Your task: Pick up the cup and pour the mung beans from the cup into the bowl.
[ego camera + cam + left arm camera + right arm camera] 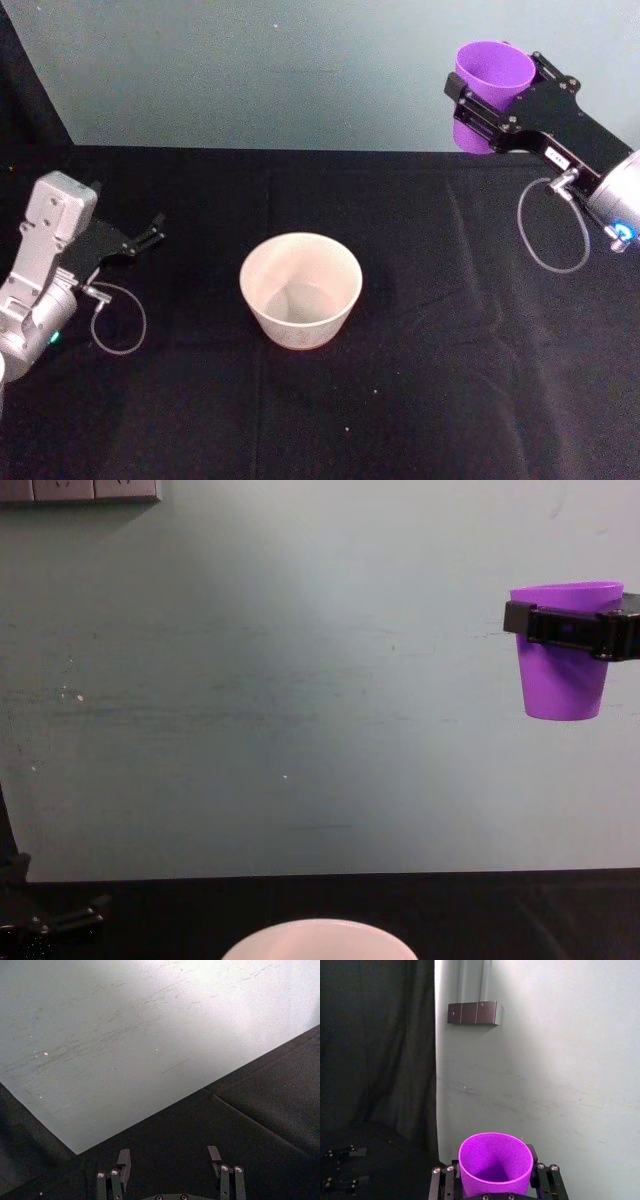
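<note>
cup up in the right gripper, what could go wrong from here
1. The cup, upright in the right gripper, hangs high and well to the right of the bowl. Tipping it before it is over the bowl would spill onto the black cloth.
2. Poured from that height, beans might bounce out of the bowl.
3. The left gripper rests open at the left, so nothing steadies the bowl if it is bumped.

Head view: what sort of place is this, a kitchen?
Probably a robot test lab, not a kitchen: a table draped in black cloth, a bare pale wall, the right gripper holding the cup aloft, the left gripper parked open at the table's left, the bowl between.
</note>
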Robot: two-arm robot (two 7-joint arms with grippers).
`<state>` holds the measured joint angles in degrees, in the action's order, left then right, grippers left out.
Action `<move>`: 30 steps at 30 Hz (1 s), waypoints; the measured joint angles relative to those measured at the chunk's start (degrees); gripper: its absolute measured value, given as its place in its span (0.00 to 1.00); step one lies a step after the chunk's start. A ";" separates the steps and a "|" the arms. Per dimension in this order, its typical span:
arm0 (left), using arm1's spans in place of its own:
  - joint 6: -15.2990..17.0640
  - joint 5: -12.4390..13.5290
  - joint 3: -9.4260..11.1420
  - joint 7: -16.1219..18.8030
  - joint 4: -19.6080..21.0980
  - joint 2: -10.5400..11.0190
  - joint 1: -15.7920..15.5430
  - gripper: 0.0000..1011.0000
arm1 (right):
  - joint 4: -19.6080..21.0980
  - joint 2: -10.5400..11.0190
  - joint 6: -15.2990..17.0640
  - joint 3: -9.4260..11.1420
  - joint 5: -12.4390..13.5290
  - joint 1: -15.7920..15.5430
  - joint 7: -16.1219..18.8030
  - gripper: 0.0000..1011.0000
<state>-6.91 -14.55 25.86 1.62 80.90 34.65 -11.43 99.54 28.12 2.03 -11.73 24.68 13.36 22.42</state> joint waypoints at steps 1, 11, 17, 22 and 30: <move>0.00 0.00 0.00 0.00 0.00 0.00 0.00 0.99 | 0.00 0.00 0.00 0.00 0.00 0.00 0.00 0.74; 0.00 0.00 0.00 0.00 0.00 0.00 0.00 0.99 | 0.00 0.00 0.00 0.00 0.00 0.00 0.00 0.74; 0.00 0.00 0.00 0.00 0.00 0.00 0.00 0.99 | 0.00 0.00 0.00 0.00 0.00 0.00 0.00 0.74; 0.00 0.00 0.00 0.00 0.00 0.00 0.01 0.99 | 0.00 0.00 0.00 0.00 0.00 0.00 0.00 0.74; 0.00 0.00 0.00 0.00 0.00 0.00 0.00 0.99 | 0.00 0.00 0.00 0.00 0.00 0.00 0.00 0.74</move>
<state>-6.91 -14.55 25.86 1.62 80.90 34.65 -11.43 99.54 28.12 2.03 -11.73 24.67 13.36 22.42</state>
